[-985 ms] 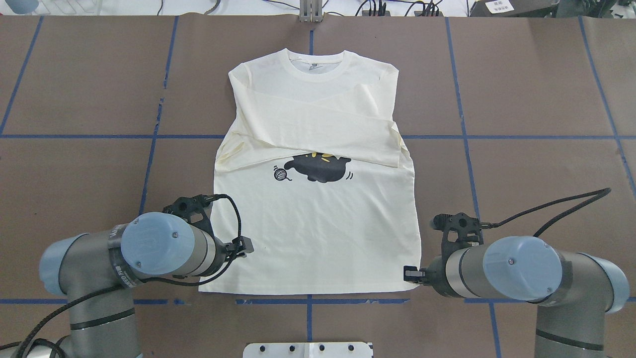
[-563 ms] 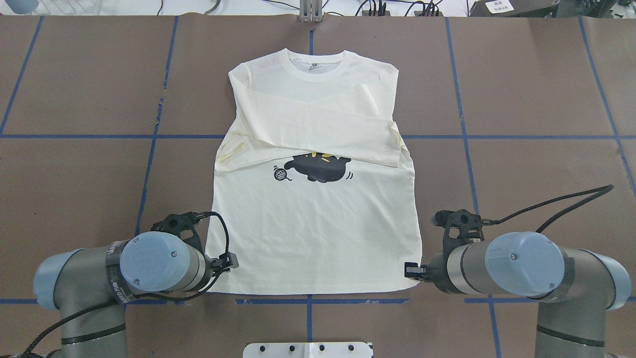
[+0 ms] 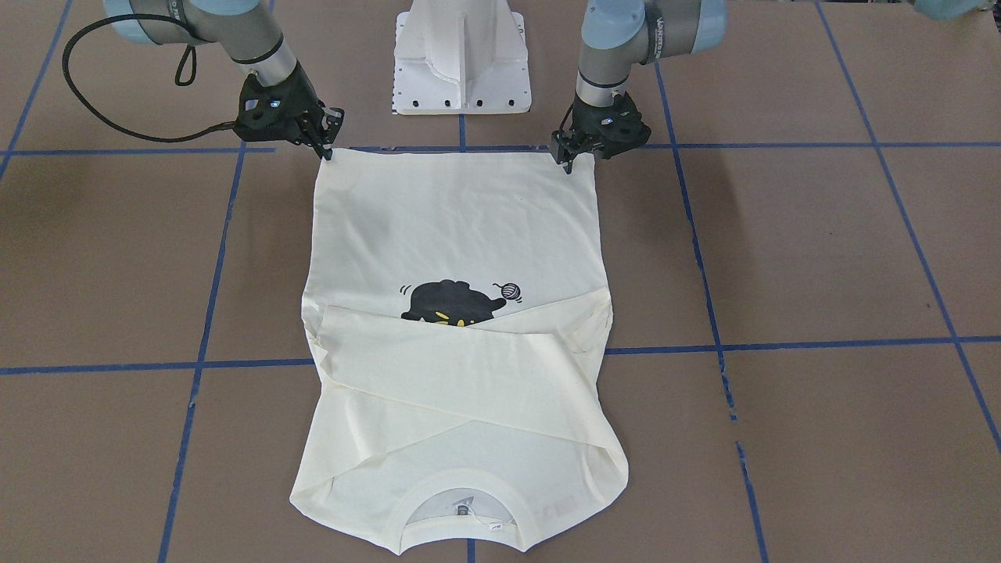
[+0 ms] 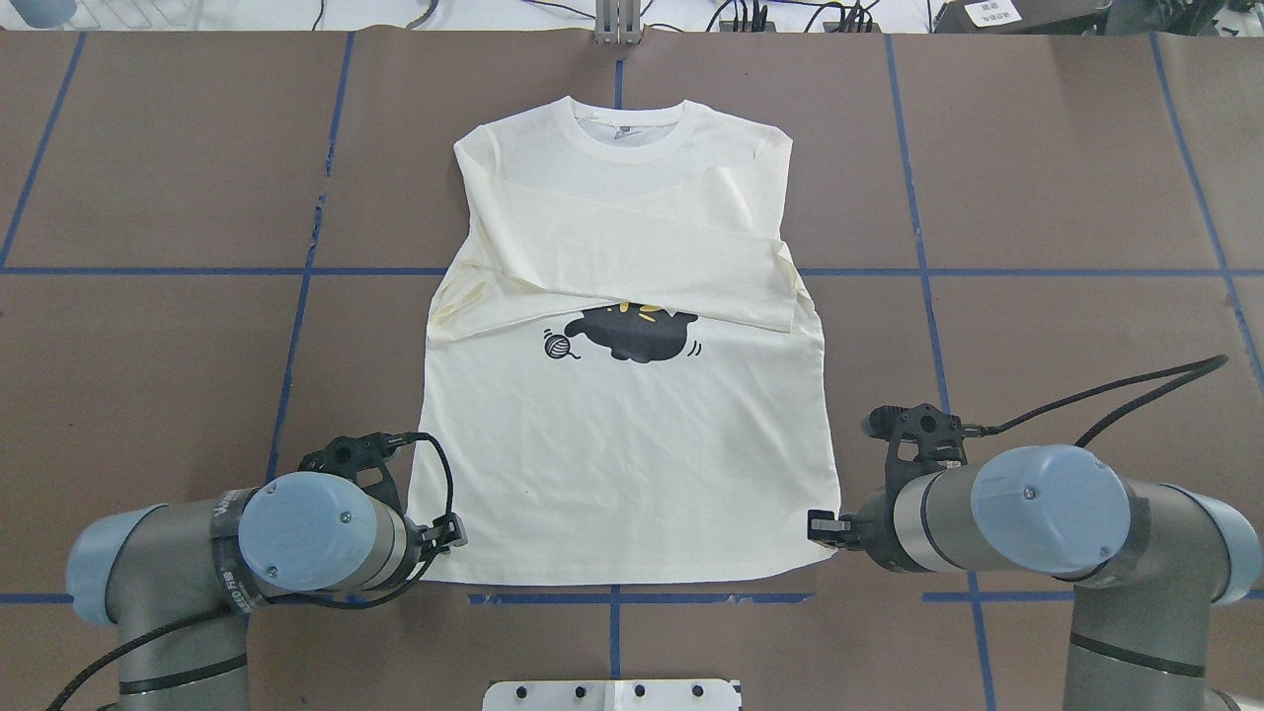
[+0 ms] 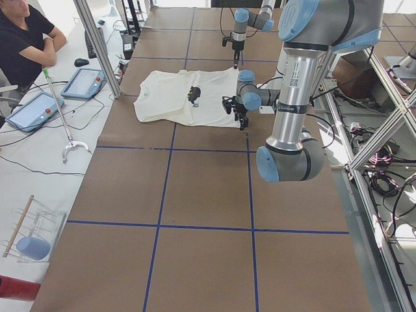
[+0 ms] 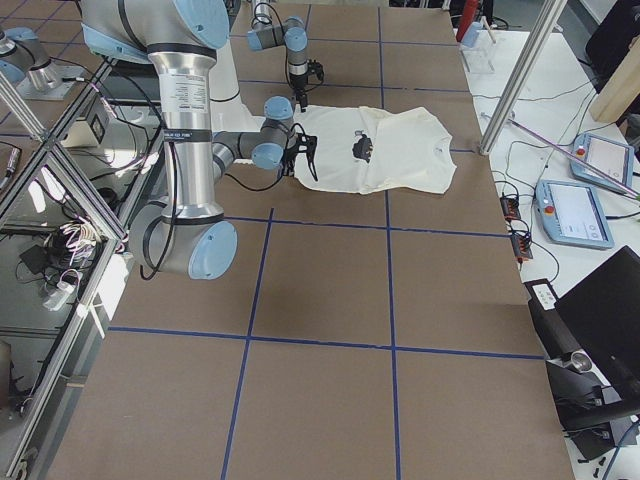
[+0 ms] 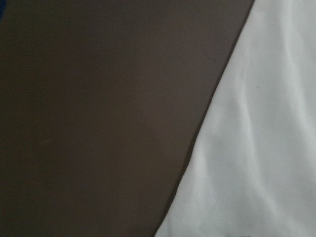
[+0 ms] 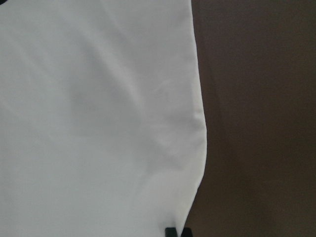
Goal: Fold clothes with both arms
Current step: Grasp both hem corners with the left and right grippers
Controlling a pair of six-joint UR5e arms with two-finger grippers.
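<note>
Robotics lab workcell.
Brown-papered surface [image 4: 1086,148] gridded in blue tape [image 4: 148,271], robot arms [image 4: 296,533] on a white pedestal [image 3: 461,55], aluminium framing [image 5: 97,45], tablets [image 5: 34,109] and a seated person [image 5: 23,39] upper left of the left-side view.

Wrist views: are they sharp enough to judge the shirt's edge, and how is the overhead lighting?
Left wrist view: soft and dim, but the T-shirt edge stands out clearly against the brown table. Right wrist view: somewhat sharper, wrinkles readable, fabric bright but not blown out. Overhead view: sharp, evenly lit, only faint shadows under the arms.
</note>
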